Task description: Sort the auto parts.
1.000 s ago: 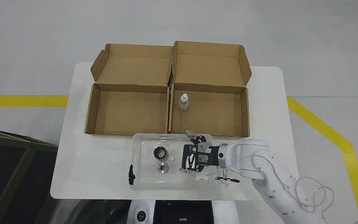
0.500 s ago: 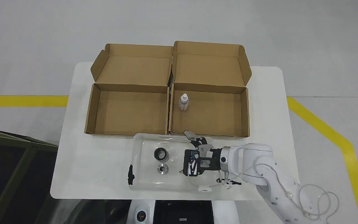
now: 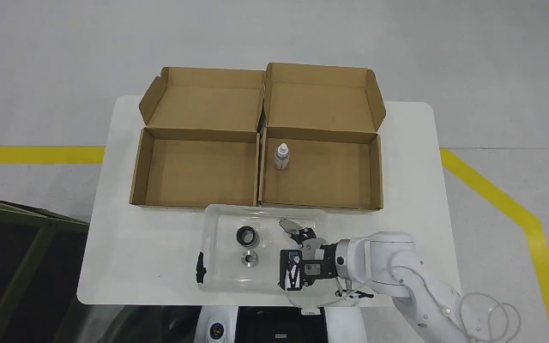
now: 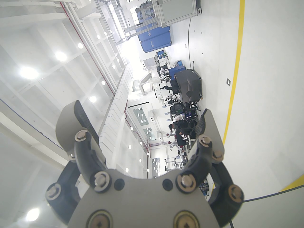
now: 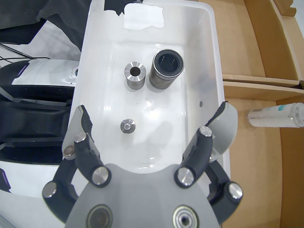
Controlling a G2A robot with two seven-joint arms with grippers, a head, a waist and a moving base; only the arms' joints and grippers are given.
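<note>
A clear plastic bin (image 3: 206, 249) stands at the table's front edge. In it stand a black-bored linear bearing (image 5: 166, 68) (image 3: 246, 234), a steel bushing (image 5: 135, 74) (image 3: 250, 257) beside it, and a small metal stud (image 5: 128, 125) closer to my right gripper. My right gripper (image 5: 153, 112) (image 3: 287, 253) hovers open over the bin's right half, with nothing between its fingers and the stud just ahead of them. My left gripper (image 4: 141, 112) is open and empty, pointing about level out across the room.
Two open cardboard boxes sit behind the bin. The left box (image 3: 197, 171) holds nothing. The right box (image 3: 330, 171) holds a small clear bottle (image 3: 281, 156) (image 5: 275, 117) near its left wall. Black tape and a white label (image 5: 142, 16) mark the bin's far end.
My right gripper has shifted toward the table's front edge over the bin, still open. The parts in the bin have not moved.
</note>
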